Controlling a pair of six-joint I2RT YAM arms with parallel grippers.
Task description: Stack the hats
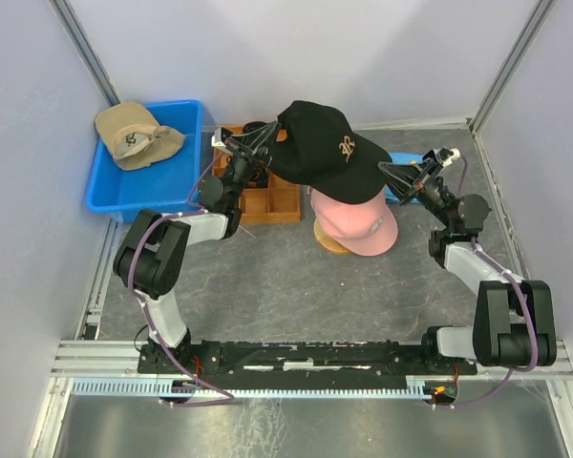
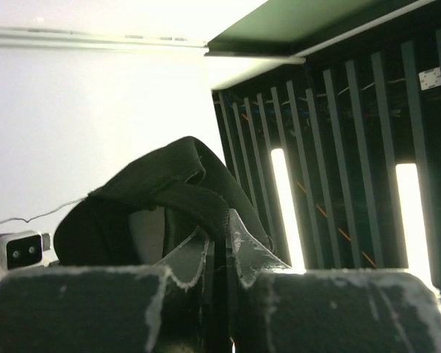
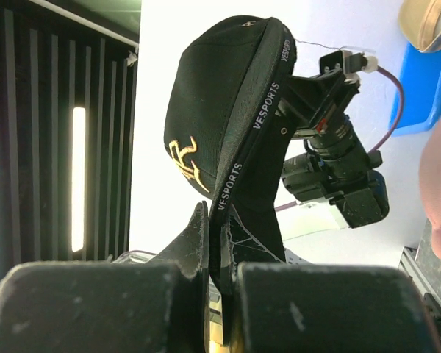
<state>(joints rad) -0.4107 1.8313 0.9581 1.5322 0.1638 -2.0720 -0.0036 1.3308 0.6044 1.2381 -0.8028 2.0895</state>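
Now I am holding the black cap (image 1: 325,143) up in the air between my two arms. My left gripper (image 1: 237,145) is pinching one edge of it. Its two fingers are squeezing tight on the black cloth, with no gap showing between them. My right gripper (image 1: 390,174) is pinching the edge on the other side, and its fingers are also squeezing tight on the cap's rim. So both of my jaws are closed on the same cap. The cap is tipping a little, and its gold sign is facing up and toward the front.

The black cap is hanging over the pink cap (image 1: 358,221), which is sitting raised above the grey table (image 1: 267,277) with its brim pointing toward me. A tan thing (image 1: 329,240) is peeking out from under the pink cap, and I cannot tell what it is.

The tan cap (image 1: 134,134) is sitting far off to my left, in the back corner of the blue bin (image 1: 110,191). A brown wooden tray (image 1: 272,198) is lying just beside the bin, under my left gripper.
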